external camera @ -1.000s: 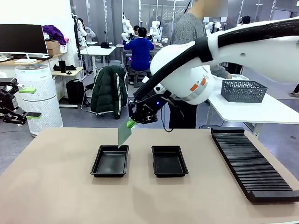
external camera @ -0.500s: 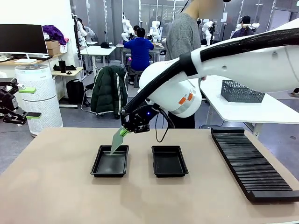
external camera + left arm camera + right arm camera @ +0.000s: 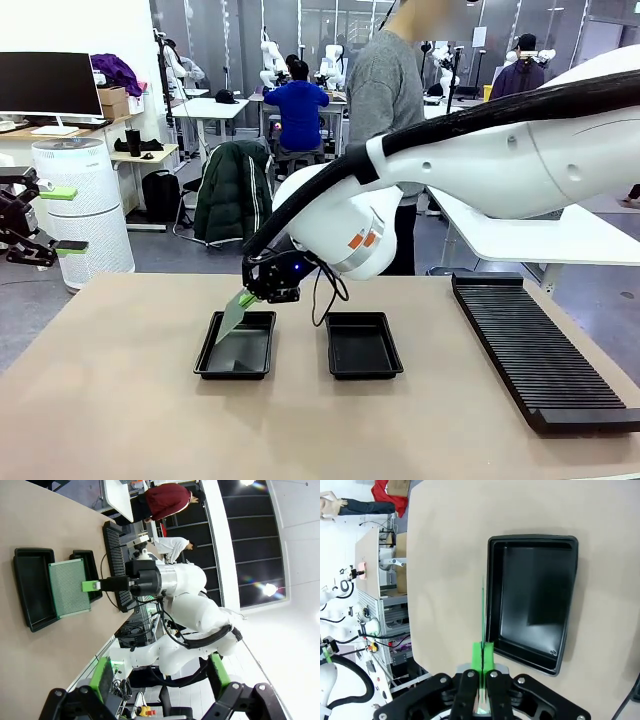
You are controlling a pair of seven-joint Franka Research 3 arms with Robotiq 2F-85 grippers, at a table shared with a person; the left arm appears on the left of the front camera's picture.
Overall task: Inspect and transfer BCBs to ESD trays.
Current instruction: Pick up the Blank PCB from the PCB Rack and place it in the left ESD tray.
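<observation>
My right gripper (image 3: 262, 288) is shut on the top edge of a green BCB (image 3: 234, 316). The board hangs tilted, its lower edge still above the left ESD tray (image 3: 212, 352). In the right wrist view the BCB (image 3: 483, 611) shows edge-on between the shut fingers of the gripper (image 3: 482, 669), along the rim of the tray (image 3: 532, 539). The left wrist view shows the speckled face of the BCB (image 3: 69, 587) over that tray (image 3: 26, 595). The second ESD tray (image 3: 363, 345) holds nothing. My left gripper (image 3: 45, 220) hangs open off the table's left end.
A long black ribbed rack (image 3: 535, 345) lies along the table's right side. A person in a grey top (image 3: 385, 90) stands beyond the far edge. My right arm's white body (image 3: 470, 170) spans the air above the right tray and rack.
My right arm has swung left and down, tipping the BCB from nearly upright to slanted, its lower edge now above the left tray. The left arm has not moved.
</observation>
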